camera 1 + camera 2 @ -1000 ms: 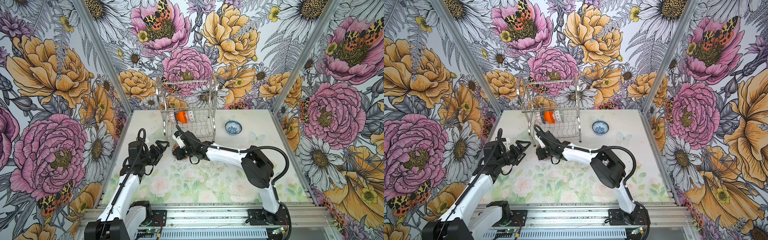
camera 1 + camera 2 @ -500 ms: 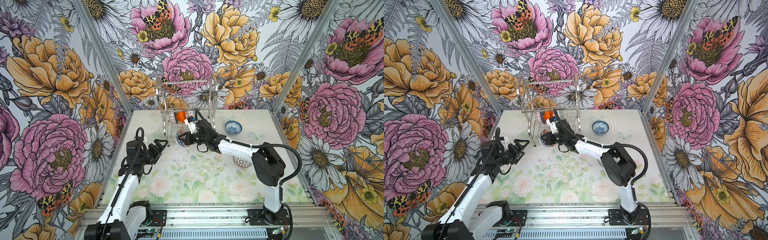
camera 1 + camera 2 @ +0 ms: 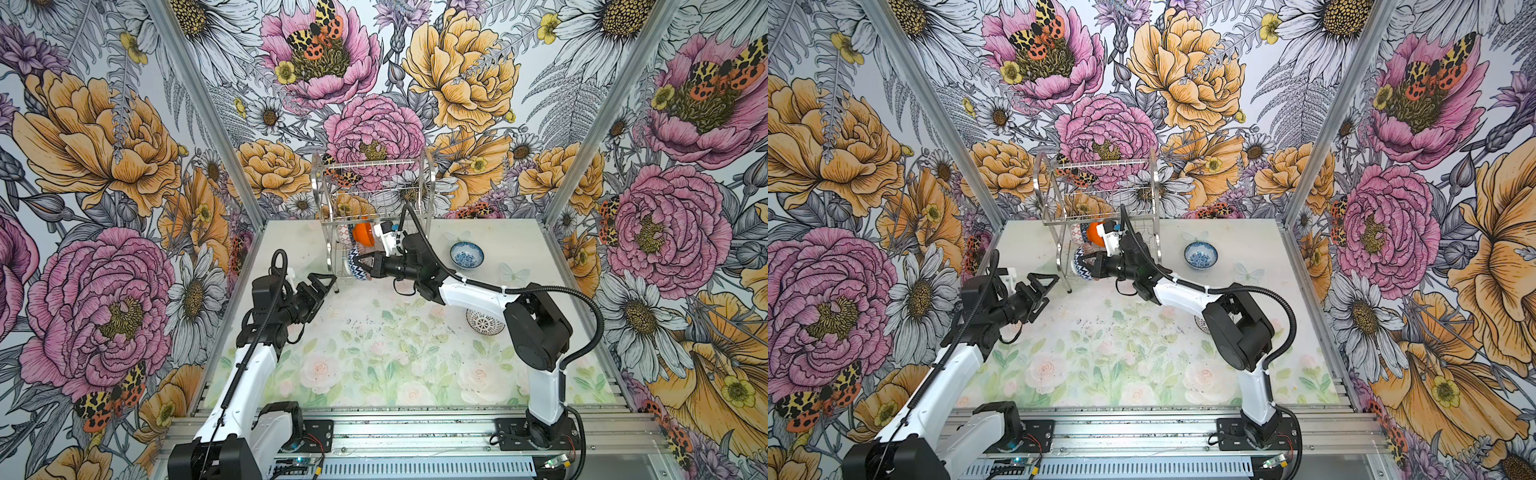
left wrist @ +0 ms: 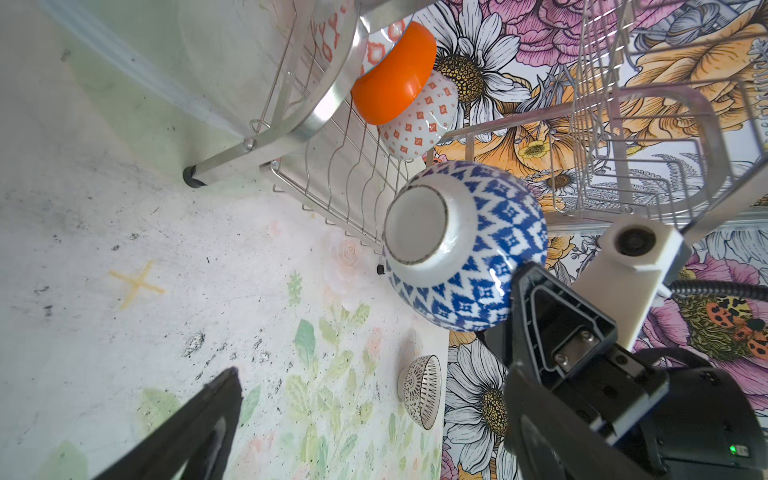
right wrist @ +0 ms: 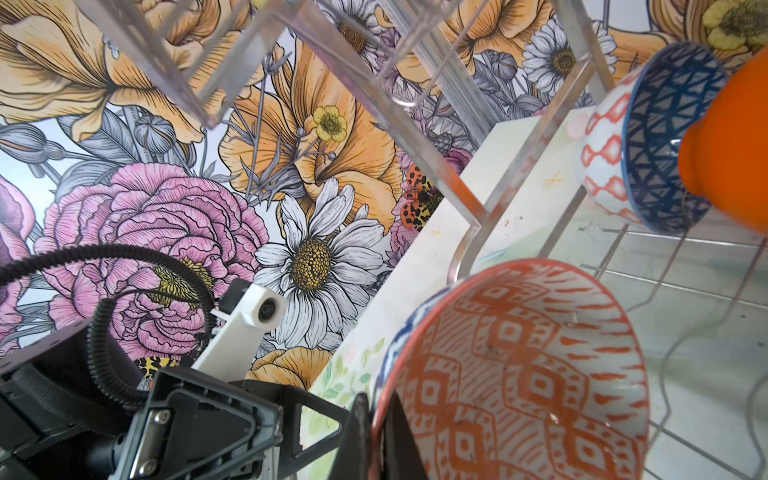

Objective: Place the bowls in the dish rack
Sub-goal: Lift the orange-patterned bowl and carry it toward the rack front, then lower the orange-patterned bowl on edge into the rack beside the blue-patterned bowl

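Here my right gripper (image 5: 376, 432) is clamped on the rim of the zigzag bowl (image 4: 469, 245). My right wrist view shows its orange-red inside, the left wrist view its navy outside and foot. It hangs tilted at the lower front edge of the rack (image 4: 257, 154), with bare wires between it and the orange bowl (image 3: 363, 233). My left gripper (image 3: 318, 286) gapes, well apart.

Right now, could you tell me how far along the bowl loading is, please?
Done: the plain orange bowl and two orange-red patterned bowls sit in the dish rack. In hand: the right gripper holds the navy-white zigzag bowl at the lower tier. Remaining: the blue-white floral bowl and black-lattice bowl on the table; the left gripper is open, empty.
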